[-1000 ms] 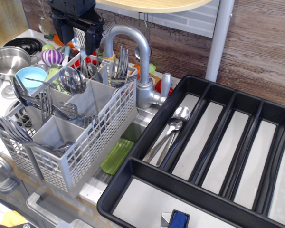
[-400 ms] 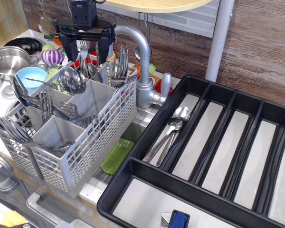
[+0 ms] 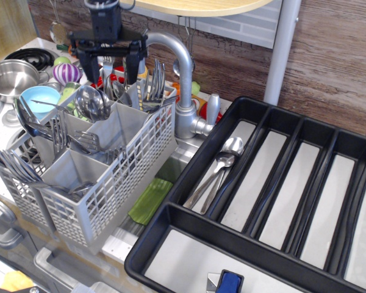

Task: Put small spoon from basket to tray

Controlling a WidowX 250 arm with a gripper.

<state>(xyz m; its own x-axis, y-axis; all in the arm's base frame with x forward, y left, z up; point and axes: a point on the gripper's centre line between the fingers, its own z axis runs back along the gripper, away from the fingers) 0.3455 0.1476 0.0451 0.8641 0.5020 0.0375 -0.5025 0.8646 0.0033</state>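
Your gripper (image 3: 111,66) now hangs over the far corner of the basket (image 3: 110,183), at about eleven o'clock in the view, and its pose has changed: a second ago the fingers sat close together and the head was turned, whereas now the two dark fingers (image 3: 133,64) are spread wide and point straight down, one on each side of the cutlery standing in that back compartment. Between the last two looks it has barely shifted, so it seems to have finished lining up and is ready to go down. Nothing is pinched between the fingers; an upright handle shows in the gap, but you cannot tell from here whether it is the small spoon (image 3: 108,63) or one of the forks beside it, so treat that as a guess. The tap (image 3: 177,79) arches just to the right of the gripper, at about three o'clock from it, and the right finger is close to its curve. The tray (image 3: 189,244) lies well apart at four o'clock, with two spoons (image 3: 222,165) already lying in its leftmost long slot. For the task, this means the pick is not yet made: you are at the approach, and the descent has to take one thin handle from a crowded bunch without snagging its neighbours.
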